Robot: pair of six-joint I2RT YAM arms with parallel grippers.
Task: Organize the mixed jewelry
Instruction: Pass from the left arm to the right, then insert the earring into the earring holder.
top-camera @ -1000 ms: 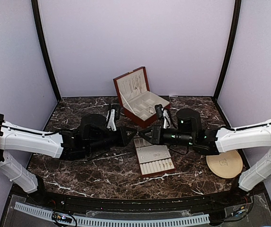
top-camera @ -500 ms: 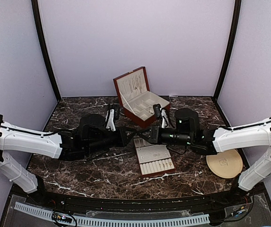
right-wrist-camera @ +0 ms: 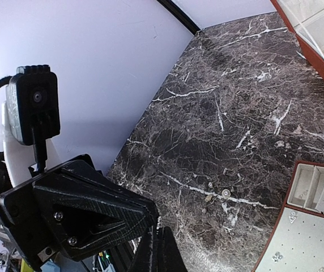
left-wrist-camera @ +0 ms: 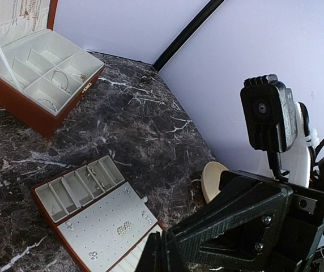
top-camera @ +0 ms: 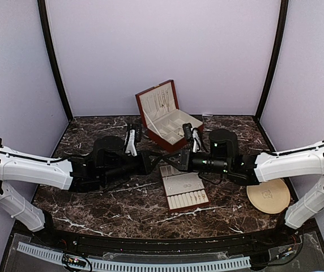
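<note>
Dark marble worktop (top-camera: 122, 198) is laid with a divided tray (top-camera: 183, 191); above its far edge the left hand (top-camera: 153, 160) and right hand (top-camera: 173, 161) are closed tight, tip to tip, a tiny shiny piece of jewelry held between them; mixed jewelry (right-wrist-camera: 223, 194) lies loose nearby; a narrow single-piece pinch is advised.

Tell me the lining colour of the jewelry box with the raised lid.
Cream lining in the jewelry box; left wrist view shows it best.

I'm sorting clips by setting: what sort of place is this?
Probably a lab robot test booth, not a home: plain pale walls and black corner posts enclose a marble-patterned tabletop, with a left arm and right arm mounted at its near edge.
</note>
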